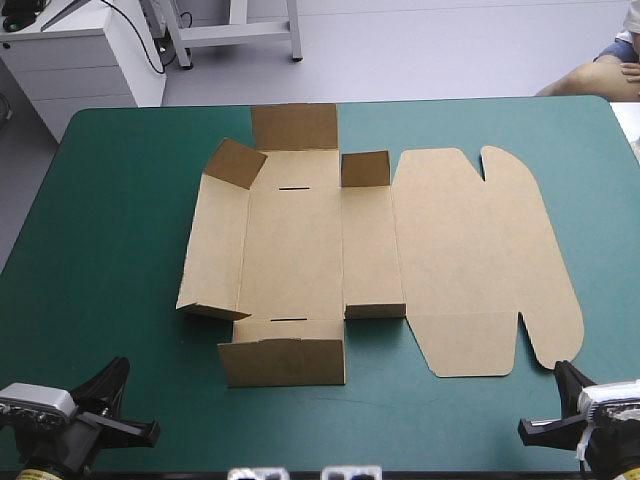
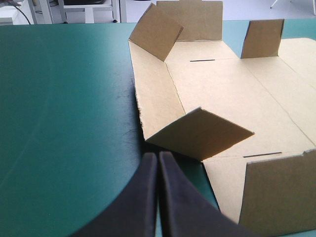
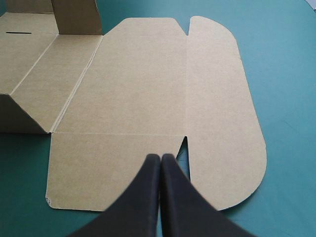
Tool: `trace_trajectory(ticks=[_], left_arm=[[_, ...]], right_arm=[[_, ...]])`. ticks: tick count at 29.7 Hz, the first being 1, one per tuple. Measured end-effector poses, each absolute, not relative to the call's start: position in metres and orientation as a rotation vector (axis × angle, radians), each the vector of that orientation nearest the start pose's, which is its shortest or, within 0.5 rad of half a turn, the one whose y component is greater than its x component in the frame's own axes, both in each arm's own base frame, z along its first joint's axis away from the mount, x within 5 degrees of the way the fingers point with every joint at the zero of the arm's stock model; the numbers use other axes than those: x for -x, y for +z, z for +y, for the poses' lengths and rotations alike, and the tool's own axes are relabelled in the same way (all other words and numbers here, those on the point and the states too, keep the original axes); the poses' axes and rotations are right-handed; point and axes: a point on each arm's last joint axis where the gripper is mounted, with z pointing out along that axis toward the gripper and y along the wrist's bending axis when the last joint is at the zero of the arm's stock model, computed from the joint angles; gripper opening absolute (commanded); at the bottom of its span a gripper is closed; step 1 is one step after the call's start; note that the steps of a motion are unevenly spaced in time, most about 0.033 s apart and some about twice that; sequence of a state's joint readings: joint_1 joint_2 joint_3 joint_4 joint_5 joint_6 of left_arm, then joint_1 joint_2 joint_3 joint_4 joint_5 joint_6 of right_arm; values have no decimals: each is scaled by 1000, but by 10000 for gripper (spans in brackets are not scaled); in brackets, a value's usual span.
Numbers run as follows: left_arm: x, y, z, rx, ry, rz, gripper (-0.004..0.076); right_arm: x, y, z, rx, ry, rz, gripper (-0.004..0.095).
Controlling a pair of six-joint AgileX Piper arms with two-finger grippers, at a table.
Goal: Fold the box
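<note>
The box [image 1: 380, 250] lies on the table [image 1: 120, 250], left hand [image 1: 117, 368] and right hand [image 1: 562, 370] before its near corners.

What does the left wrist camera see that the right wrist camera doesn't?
Only the left wrist view: the left wall with two raised flaps, and the near wall. Only the right wrist view: the whole flat lid, with its rounded edge. Both: the box, one upright flap, the teal-green cover, and that arm's own shut jaws.

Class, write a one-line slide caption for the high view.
Box with flaps raised on the table; left tool and right tool shut at the near edge.
</note>
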State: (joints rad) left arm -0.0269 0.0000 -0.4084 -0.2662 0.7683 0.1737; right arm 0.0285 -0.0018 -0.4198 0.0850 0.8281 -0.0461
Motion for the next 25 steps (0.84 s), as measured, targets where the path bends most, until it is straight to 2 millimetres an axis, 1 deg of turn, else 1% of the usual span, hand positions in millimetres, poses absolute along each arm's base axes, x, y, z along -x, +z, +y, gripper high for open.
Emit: trace_trajectory(ticks=[3,7,11,16,17,20,23,25], left_arm=[[-21,285,-17,-106,-225,1861,-8],[-35,299,-18,-93,-233,1922,-8],[-55,316,-18,-87,-237,1983,-8],[-87,330,-19,-55,-255,2077,-8],[-96,332,-19,-44,-262,2101,-6],[-116,334,-20,-21,-278,2148,18],[-139,332,-23,-3,-323,2205,18],[-151,333,-26,-23,-352,2229,18]], right_arm=[[-12,274,6,59,86,1888,-20],[-12,274,6,59,86,1888,-20],[-12,274,6,59,86,1888,-20],[-12,274,6,59,86,1888,-20],[-12,274,6,59,86,1888,-20],[-12,274,6,59,86,1888,-20],[-12,274,6,59,86,1888,-20],[-12,274,6,59,86,1888,-20]])
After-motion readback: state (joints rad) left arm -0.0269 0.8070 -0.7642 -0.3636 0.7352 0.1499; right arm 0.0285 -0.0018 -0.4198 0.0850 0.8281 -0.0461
